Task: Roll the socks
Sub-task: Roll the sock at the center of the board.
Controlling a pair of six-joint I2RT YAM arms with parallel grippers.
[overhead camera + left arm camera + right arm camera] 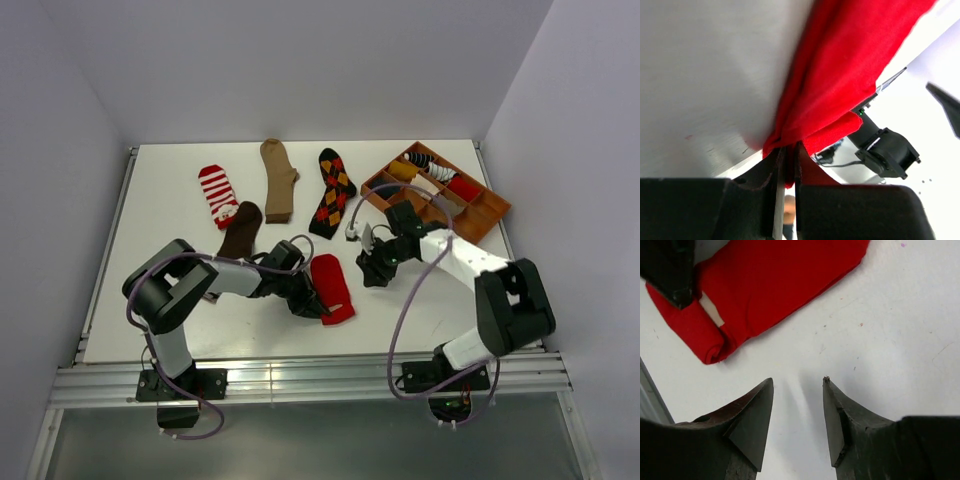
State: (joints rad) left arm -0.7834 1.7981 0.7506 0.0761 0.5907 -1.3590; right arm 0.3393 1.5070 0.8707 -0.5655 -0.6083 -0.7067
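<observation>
From where I stand the red sock (pixel 332 288) lies flat on the table (pixel 160 260), at about 6 o'clock of its middle; the left gripper (pixel 312 303) is pressed together on a thin fold of that sock's edge, and its wrist view shows only a sliver of cloth between the jaws; the right gripper (pixel 372 268) hangs just at 3 o'clock of the sock, jaws spread, holding nothing.

The right wrist view shows one end of the sock curled into a small, loose roll; that is where I would expect trouble; only the left gripper pins the curl, so it may spring flat; the pinch is shallow, so a tug could pull the cloth free; with the far end unheld, a pull from the left arm would likely drag the sock across the table rather than wind it; the two claws are close together and could knock each other.

The striped sock (pixel 218 193), tan sock (pixel 278 180), brown sock (pixel 240 230) and argyle sock (pixel 333 192) wait between 10 and 12 o'clock; the wooden tray (pixel 492 212) sits at 2 o'clock.

No brand, label or writing can be read anywhere.
</observation>
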